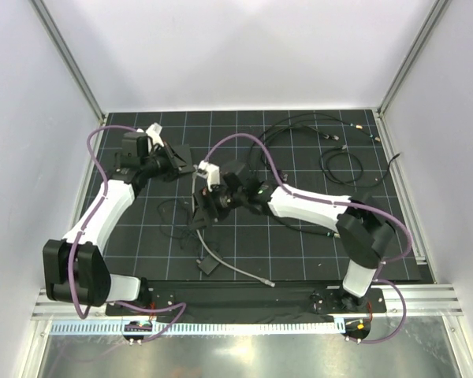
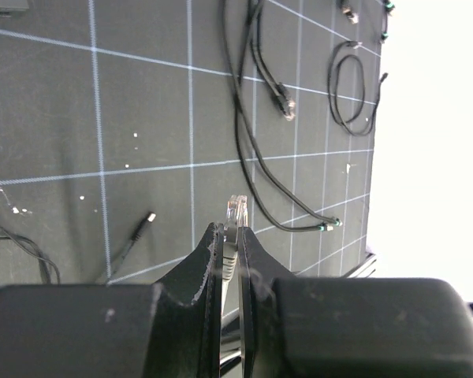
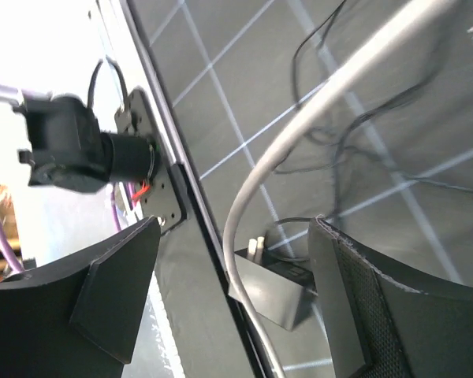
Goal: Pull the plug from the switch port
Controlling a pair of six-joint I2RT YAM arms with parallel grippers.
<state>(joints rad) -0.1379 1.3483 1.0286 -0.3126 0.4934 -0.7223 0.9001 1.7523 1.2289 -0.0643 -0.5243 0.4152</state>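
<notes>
My left gripper (image 2: pixel 230 228) is shut on the grey boot of a cable. The clear plug (image 2: pixel 236 210) sticks out past the fingertips in free air above the mat, in no port. In the top view this gripper (image 1: pixel 191 167) is at mid-left. The grey cable (image 1: pixel 199 236) hangs from it and runs toward the near edge. My right gripper (image 3: pixel 236 224) is open, and the grey cable (image 3: pixel 299 118) passes loosely between its fingers. In the top view it (image 1: pixel 205 209) sits just below the left gripper. The switch is partly in view on the mat by my left gripper.
A small black block (image 1: pixel 207 266) with two prongs lies on a thin cable near the front edge, and it shows between the right fingers (image 3: pixel 276 295). Several loose black cables (image 1: pixel 343 165) lie at the back right. A thin black lead (image 2: pixel 134 236) lies on the mat.
</notes>
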